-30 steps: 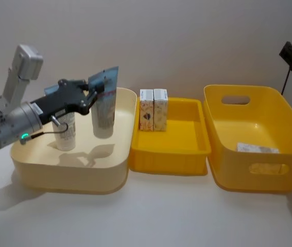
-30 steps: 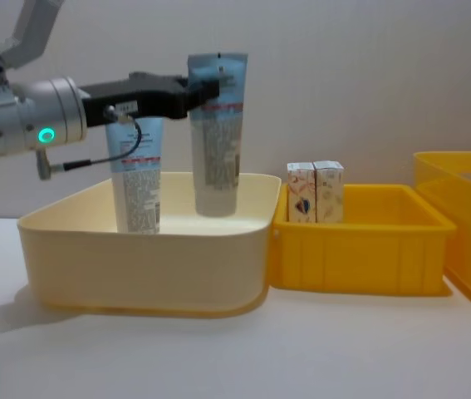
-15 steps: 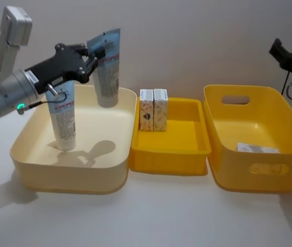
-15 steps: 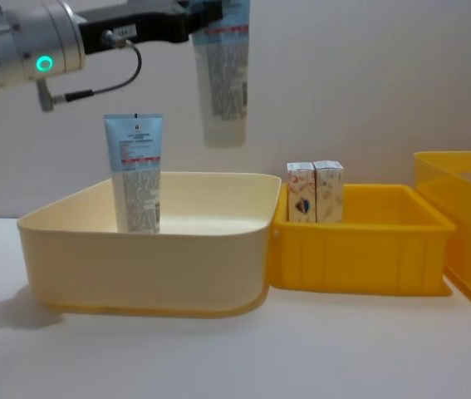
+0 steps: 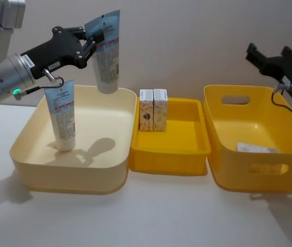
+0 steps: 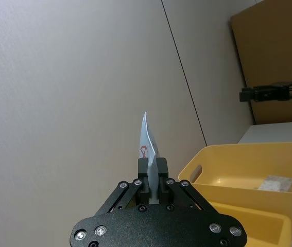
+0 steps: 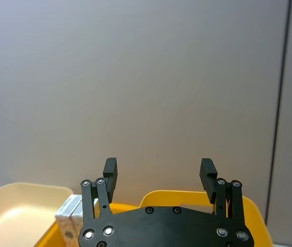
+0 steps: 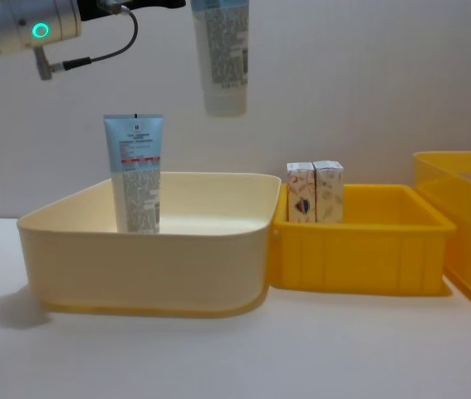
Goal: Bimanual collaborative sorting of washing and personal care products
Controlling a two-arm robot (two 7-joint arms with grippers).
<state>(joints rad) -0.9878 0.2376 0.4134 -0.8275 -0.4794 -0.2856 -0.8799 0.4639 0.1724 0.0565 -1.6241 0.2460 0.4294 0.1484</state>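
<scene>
We record the left gripper (image 5: 92,43) clamped on one tube (image 5: 107,54) above the cream bin (image 5: 68,176), a second tube (image 5: 63,116) standing inside, two cartons (image 5: 147,109) upright in the yellow tray (image 5: 169,154), right gripper (image 7: 158,171) spread wide.

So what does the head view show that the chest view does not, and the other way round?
Head view: the open right gripper above the big yellow bin, a carton lying inside it, and the left gripper clamped on the held tube. Chest view: clear air between that tube and the cream bin. Both: the standing tube and two upright cartons.
</scene>
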